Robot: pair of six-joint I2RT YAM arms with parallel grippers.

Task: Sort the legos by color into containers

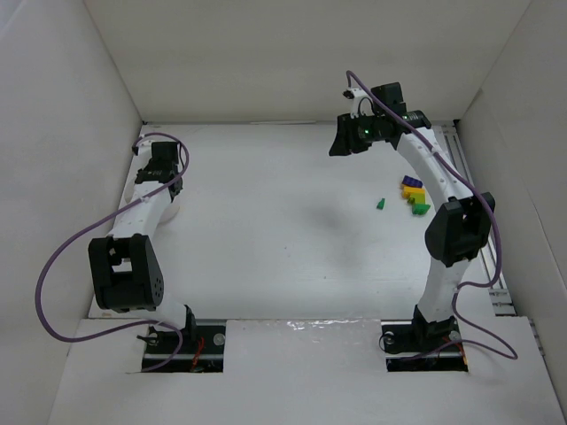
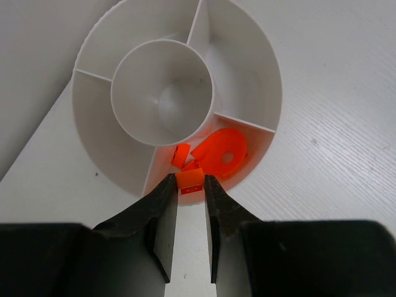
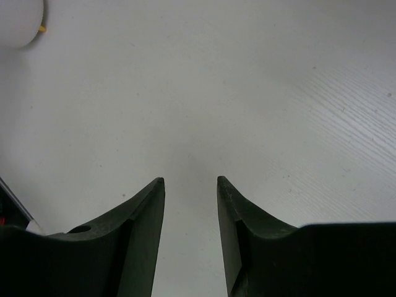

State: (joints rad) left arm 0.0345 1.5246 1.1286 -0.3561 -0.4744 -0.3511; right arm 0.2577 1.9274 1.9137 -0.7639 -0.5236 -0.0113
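Observation:
My left gripper point(image 2: 190, 179) is shut on a small orange lego point(image 2: 190, 179) pinched at its fingertips, right over the near rim of a round white container point(image 2: 111, 117). The container has a central cup and several outer compartments. The compartment under the held brick has more orange pieces point(image 2: 219, 151) in it. My right gripper point(image 3: 190, 180) is open with only bare table between its fingers, and it hangs a little right of centre, toward the back. Loose legos lie near the right arm: a green one point(image 1: 380, 204) and a cluster of purple-blue point(image 1: 411, 181), yellow point(image 1: 413, 192) and green point(image 1: 419, 209).
White walls point(image 1: 71, 133) enclose the table on the left, back and right. A metal rail point(image 1: 496, 283) runs along the right edge. Purple cables loop off both arms. A white round object point(image 3: 18, 21) with a yellow speck at its edge shows in the right wrist view's top left corner.

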